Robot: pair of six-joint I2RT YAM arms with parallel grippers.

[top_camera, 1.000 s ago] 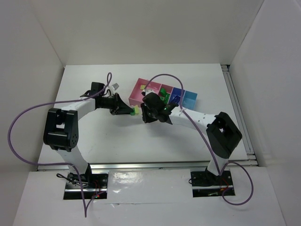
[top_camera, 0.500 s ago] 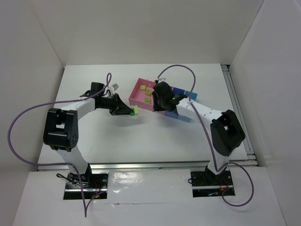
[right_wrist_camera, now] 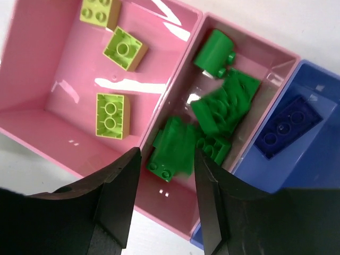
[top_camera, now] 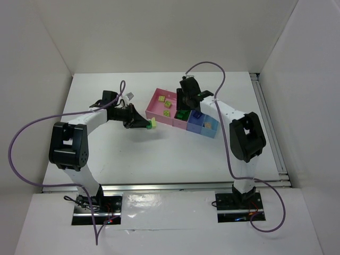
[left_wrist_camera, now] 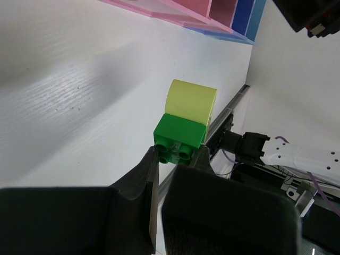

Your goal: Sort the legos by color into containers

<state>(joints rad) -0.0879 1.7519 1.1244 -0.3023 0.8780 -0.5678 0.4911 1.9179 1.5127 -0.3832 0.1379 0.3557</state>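
My left gripper (left_wrist_camera: 179, 155) is shut on a dark green lego (left_wrist_camera: 179, 133) with a lime-yellow lego (left_wrist_camera: 191, 101) stuck to its far end, held just above the table left of the containers (top_camera: 152, 123). My right gripper (right_wrist_camera: 166, 157) hangs open over the magenta container (right_wrist_camera: 265, 59). A blurred dark green lego (right_wrist_camera: 172, 149) lies loose below its fingers, beside several other green ones (right_wrist_camera: 226, 101). The pink container (right_wrist_camera: 48, 90) holds three lime legos (right_wrist_camera: 111, 116). A dark blue lego (right_wrist_camera: 287, 127) lies in the blue container (right_wrist_camera: 319, 159).
The row of containers (top_camera: 157, 116) stands at the middle back of the white table. The light blue end bin (top_camera: 213, 133) holds a small tan piece (top_camera: 208, 125). A small pale part is fixed to the left arm's wrist. White walls enclose the table.
My right arm swung from the table's middle to above the containers, then opened and let a dark green lego drop into the magenta bin. The left arm barely moved.
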